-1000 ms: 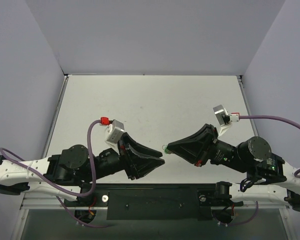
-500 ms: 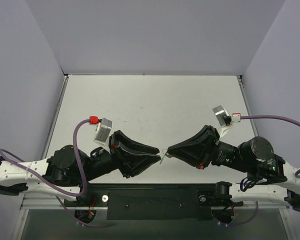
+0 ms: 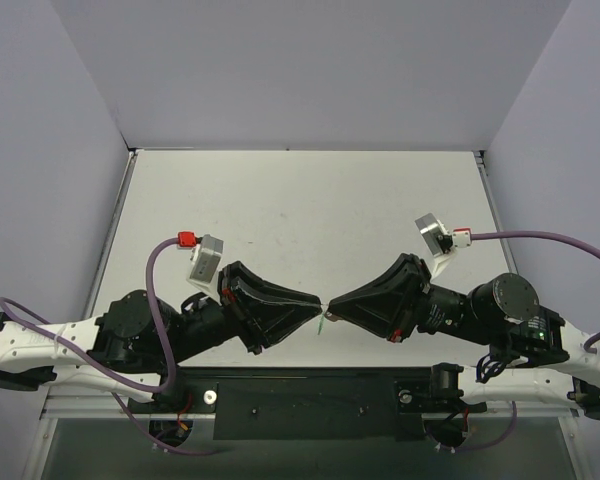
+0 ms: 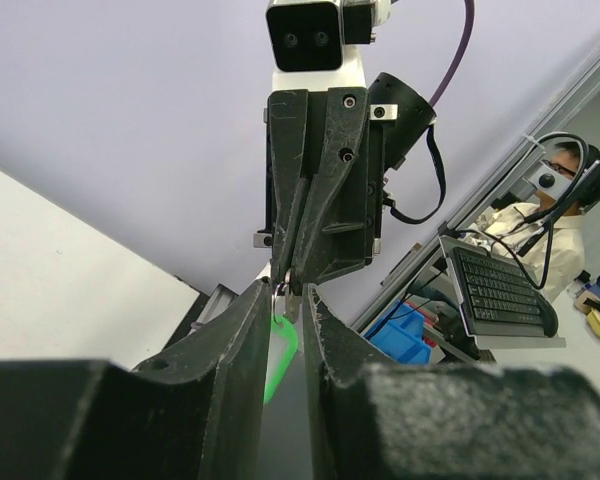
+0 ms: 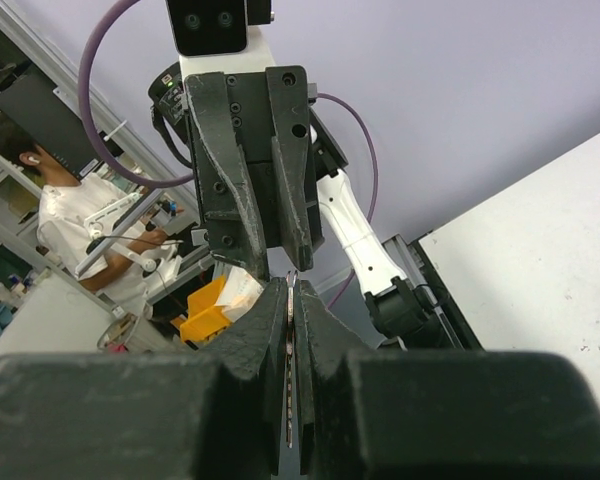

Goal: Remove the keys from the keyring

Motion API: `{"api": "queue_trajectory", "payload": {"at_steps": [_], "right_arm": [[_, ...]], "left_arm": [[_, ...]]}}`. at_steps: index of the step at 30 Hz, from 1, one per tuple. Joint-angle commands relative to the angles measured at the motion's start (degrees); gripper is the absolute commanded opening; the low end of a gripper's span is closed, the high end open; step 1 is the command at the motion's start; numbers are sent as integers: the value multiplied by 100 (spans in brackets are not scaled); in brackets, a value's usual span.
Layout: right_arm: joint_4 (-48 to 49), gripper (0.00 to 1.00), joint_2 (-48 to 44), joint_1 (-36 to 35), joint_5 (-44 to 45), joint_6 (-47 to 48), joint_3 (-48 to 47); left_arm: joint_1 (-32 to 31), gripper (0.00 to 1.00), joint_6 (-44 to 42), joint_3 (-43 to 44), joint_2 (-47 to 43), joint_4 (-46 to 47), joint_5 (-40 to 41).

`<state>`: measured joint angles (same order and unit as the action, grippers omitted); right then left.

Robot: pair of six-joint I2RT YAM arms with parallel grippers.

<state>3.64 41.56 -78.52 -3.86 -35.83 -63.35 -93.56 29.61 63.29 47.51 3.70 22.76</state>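
Near edge, mid-air: right gripper (image 5: 291, 292) clamped on key (image 5: 290, 385). Green keyring (image 4: 278, 355) sits btwn left gripper (image 4: 285, 300) fingers, narrow gap, can't tell if pinched. Best squeeze firm, then pull apart straight & slow, over table (image 3: 280, 200) beyond.
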Motion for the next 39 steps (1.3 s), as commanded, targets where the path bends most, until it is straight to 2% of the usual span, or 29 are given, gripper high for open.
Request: {"api": "queue_trajectory", "payload": {"at_steps": [1,9,13,20,34,39], "right_arm": [[453,0,1,-93,-1,68,-151],[462,0,1,-119,-1,103,-151],[471,0,27,-155,17,103,-151],[445,0,45,-181,17,121,-134],[-346,0,10,-207,43,138,-230],[-750,0,-95,-207,122,59,-11]], "left_arm": [[13,28,28,-44,-57,271,123],[4,22,98,-88,-31,297,202],[4,11,107,-53,4,324,211],[4,0,124,-1,22,254,193],[4,0,247,202,13,-362,-114],[4,0,326,202,-13,-871,-184]]}}
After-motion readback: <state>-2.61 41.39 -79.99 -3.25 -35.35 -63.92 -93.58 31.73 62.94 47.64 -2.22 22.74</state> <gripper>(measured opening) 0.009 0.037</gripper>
